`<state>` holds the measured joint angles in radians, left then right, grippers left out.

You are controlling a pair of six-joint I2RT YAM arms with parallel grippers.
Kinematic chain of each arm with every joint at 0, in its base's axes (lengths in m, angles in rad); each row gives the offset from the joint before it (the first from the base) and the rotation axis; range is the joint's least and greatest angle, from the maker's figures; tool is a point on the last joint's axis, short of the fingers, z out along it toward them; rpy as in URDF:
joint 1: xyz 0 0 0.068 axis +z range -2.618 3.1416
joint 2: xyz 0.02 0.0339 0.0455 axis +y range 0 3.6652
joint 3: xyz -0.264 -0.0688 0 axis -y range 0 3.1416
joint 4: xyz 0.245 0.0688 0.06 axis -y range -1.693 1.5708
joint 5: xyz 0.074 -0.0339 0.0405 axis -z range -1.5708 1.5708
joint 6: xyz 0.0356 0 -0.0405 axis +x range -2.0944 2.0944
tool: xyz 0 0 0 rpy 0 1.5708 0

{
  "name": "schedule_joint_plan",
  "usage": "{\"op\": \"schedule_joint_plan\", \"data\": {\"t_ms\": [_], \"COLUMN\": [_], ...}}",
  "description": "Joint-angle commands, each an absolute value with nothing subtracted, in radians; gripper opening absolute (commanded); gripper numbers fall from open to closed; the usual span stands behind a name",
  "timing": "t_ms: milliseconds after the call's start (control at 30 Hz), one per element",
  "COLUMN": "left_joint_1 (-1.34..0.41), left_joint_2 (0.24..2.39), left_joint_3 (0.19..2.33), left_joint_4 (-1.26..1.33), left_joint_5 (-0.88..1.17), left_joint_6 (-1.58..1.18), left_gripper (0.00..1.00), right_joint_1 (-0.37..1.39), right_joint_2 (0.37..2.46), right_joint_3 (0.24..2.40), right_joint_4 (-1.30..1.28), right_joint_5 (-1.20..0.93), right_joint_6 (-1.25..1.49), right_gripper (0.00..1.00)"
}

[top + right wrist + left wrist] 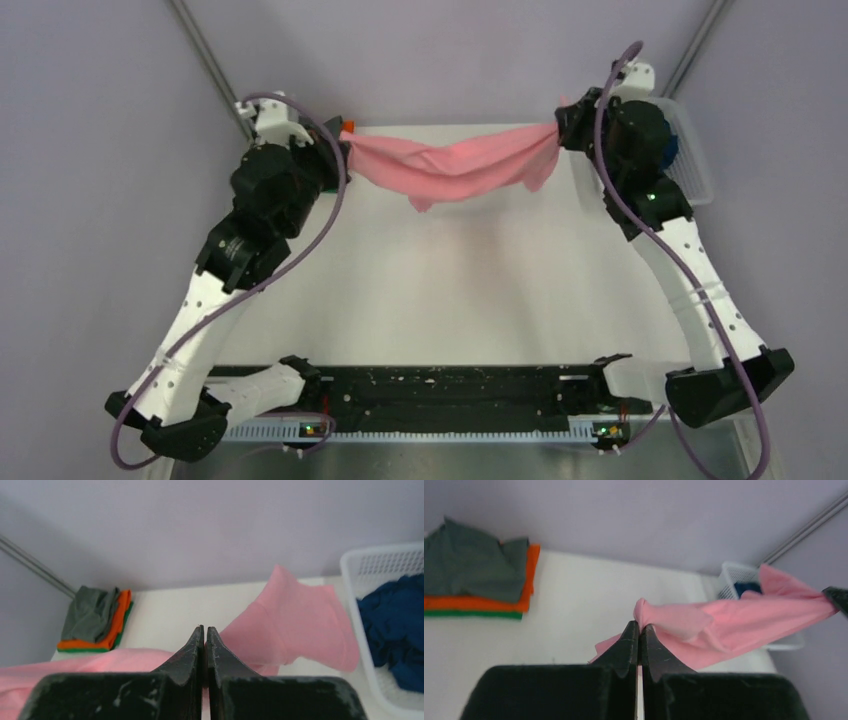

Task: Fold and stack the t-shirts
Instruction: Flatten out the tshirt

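A light pink t-shirt (455,165) hangs stretched in the air between my two grippers, over the far side of the white table (450,290). My left gripper (345,148) is shut on its left end (659,617). At the other end, my right gripper (562,128) is shut on the cloth, and pink fabric (300,622) shows on both sides of its fingers (197,645). The middle sags and a flap droops below. A folded stack of grey, orange and green t-shirts (476,577) lies at the far left corner, also seen as a stack (97,620) in the right wrist view.
A white lattice basket (385,565) stands at the far right, holding a crumpled dark blue t-shirt (395,625). Grey walls close in behind the table. A metal rail (806,530) runs up the back corner.
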<state>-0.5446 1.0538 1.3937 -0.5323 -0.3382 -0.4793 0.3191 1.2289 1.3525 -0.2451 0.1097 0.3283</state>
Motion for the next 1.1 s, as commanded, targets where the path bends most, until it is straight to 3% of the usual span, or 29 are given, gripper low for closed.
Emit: {"op": "schedule_joint_plan", "data": {"t_ms": [0,300,433,567,767,800,833,900,933,967,1000,1033,1067], "left_joint_1": [-0.541,-0.541,-0.54,-0.53,-0.283,-0.249,-0.222,-0.176,-0.164,-0.158,-0.157,-0.156,-0.156], "left_joint_2": [1.064,0.978,0.973,1.099,1.34,1.383,1.423,1.495,1.522,1.544,1.56,1.57,1.574], "left_joint_3": [1.602,1.67,1.608,1.571,1.405,1.382,1.361,1.362,1.372,1.386,1.398,1.416,1.426], "left_joint_4": [-0.349,-0.301,-0.307,-0.474,-0.682,-0.697,-0.693,-0.702,-0.711,-0.72,-0.728,-0.747,-0.763], "left_joint_5": [-0.354,-0.245,-0.377,-0.525,-0.238,-0.226,-0.217,-0.195,-0.185,-0.177,-0.165,-0.147,-0.136], "left_joint_6": [-0.301,-0.245,-0.262,-0.344,-0.575,-0.589,-0.592,-0.593,-0.591,-0.59,-0.582,-0.575,-0.572], "left_gripper": [0.0,0.0,0.0,0.0,0.0,0.0,0.0,0.0,0.07,0.24,0.54,0.91,0.98], "right_joint_1": [0.326,0.326,0.327,0.327,0.296,0.28,0.259,0.24,0.239,0.239,0.239,0.239,0.239], "right_joint_2": [1.18,1.066,1.038,1.088,1.298,1.377,1.441,1.55,1.587,1.61,1.614,1.607,1.585], "right_joint_3": [1.557,1.664,1.603,1.566,1.399,1.38,1.371,1.379,1.39,1.395,1.391,1.374,1.35], "right_joint_4": [-0.219,-0.324,-0.385,-0.501,-0.515,-0.504,-0.487,-0.466,-0.464,-0.465,-0.461,-0.444,-0.422], "right_joint_5": [0.214,0.117,0.204,0.337,0.282,0.238,0.197,0.144,0.151,0.158,0.166,0.162,0.158], "right_joint_6": [0.203,0.158,0.182,0.229,0.312,0.323,0.332,0.318,0.318,0.318,0.324,0.327,0.325], "right_gripper": [0.0,0.0,0.0,0.0,0.0,0.04,0.18,0.64,0.75,0.9,0.96,0.99,0.99]}}
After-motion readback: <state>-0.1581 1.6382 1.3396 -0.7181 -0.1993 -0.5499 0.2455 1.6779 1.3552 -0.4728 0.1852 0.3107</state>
